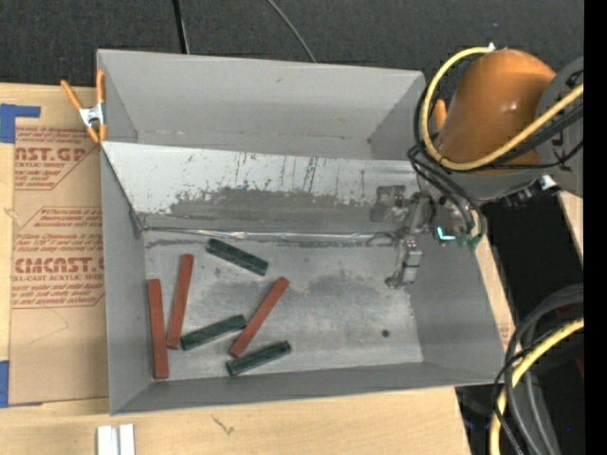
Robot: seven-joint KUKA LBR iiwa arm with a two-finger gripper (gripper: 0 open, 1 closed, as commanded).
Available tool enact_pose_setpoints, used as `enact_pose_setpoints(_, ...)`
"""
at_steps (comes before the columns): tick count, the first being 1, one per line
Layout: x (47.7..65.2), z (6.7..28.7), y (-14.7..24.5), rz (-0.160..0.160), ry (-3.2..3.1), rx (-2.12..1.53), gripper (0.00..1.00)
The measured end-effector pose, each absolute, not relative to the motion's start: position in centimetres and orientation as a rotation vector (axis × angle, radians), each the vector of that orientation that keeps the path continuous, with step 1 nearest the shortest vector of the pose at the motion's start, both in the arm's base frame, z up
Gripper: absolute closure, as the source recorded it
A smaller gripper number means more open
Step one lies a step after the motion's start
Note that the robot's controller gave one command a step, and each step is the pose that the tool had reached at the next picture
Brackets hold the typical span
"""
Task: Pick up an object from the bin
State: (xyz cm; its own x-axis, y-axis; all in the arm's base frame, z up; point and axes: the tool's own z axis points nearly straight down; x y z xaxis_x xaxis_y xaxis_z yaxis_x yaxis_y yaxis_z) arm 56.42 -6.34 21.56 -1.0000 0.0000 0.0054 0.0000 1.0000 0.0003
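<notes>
Six sticks [258, 318] lie in the grey bin [256, 112]

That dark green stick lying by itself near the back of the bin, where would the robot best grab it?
Probably at its middle, from straight above, closing across the narrow width. The dark green stick lies flat and slanted on the bin floor, touching nothing, with bare floor along both long sides.

We see a slim grey metal gripper [405, 271], a small teal light [443, 234] just behind it, then a rounded orange cover [493, 102] ringed by yellow cables [426, 112] further back.
</notes>
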Motion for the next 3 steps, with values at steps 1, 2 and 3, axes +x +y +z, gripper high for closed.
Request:
enact_pose_setpoints(1, 56.6, 22.0, -6.3, 0.001, -3.144, 0.001, 0.0)
enact_pose_setpoints(2, 56.3, 18.9, -0.3, 0.001, -3.145, 0.061, 0.0)
enact_pose_setpoints(3, 57.7, 12.5, 0.0, -0.002, -3.148, 0.104, 0.0)
